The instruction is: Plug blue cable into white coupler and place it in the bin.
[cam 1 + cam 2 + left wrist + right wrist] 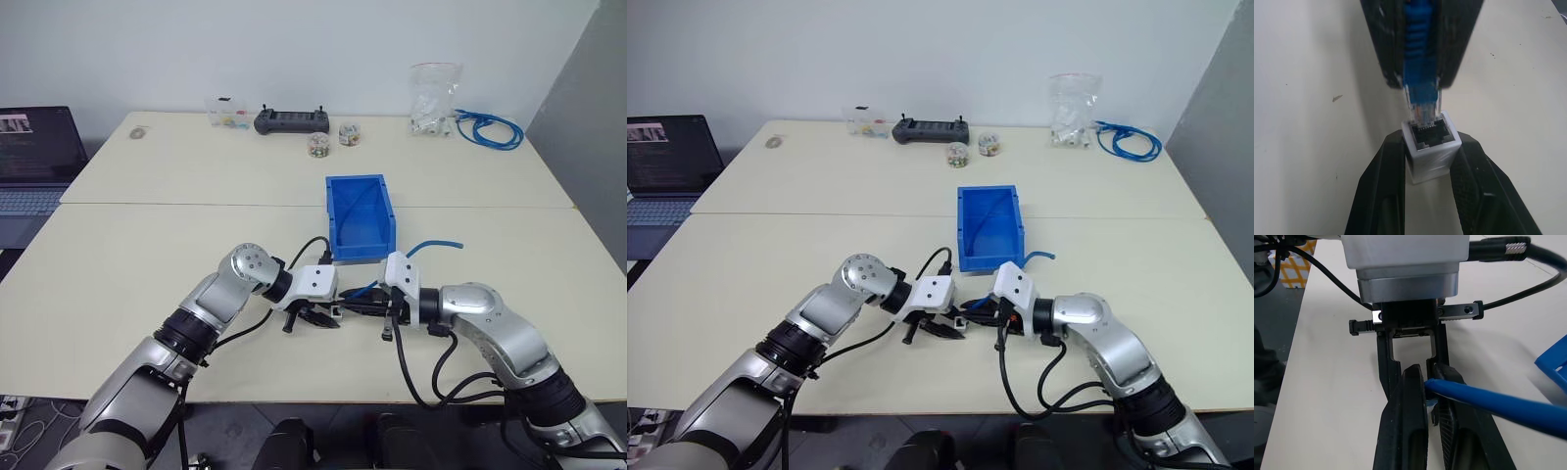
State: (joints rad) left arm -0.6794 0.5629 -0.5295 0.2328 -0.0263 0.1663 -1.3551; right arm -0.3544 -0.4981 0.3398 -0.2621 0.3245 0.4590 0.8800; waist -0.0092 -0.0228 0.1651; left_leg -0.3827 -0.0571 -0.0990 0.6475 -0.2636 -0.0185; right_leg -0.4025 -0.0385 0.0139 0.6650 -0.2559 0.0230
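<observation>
One blue cable (1420, 73), one white coupler (1431, 144), one bin (359, 217).

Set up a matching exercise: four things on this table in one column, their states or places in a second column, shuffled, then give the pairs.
Column one:
1. white coupler
2. blue cable
3. bin
4. clear bag

Column two:
A. on the table just beyond both grippers
B. clamped in the left gripper, socket open
C. at the far edge, beside a coiled blue bundle
D. pinched in the right gripper, plug at the socket mouth

Pairs: 1-B, 2-D, 3-A, 4-C
</observation>
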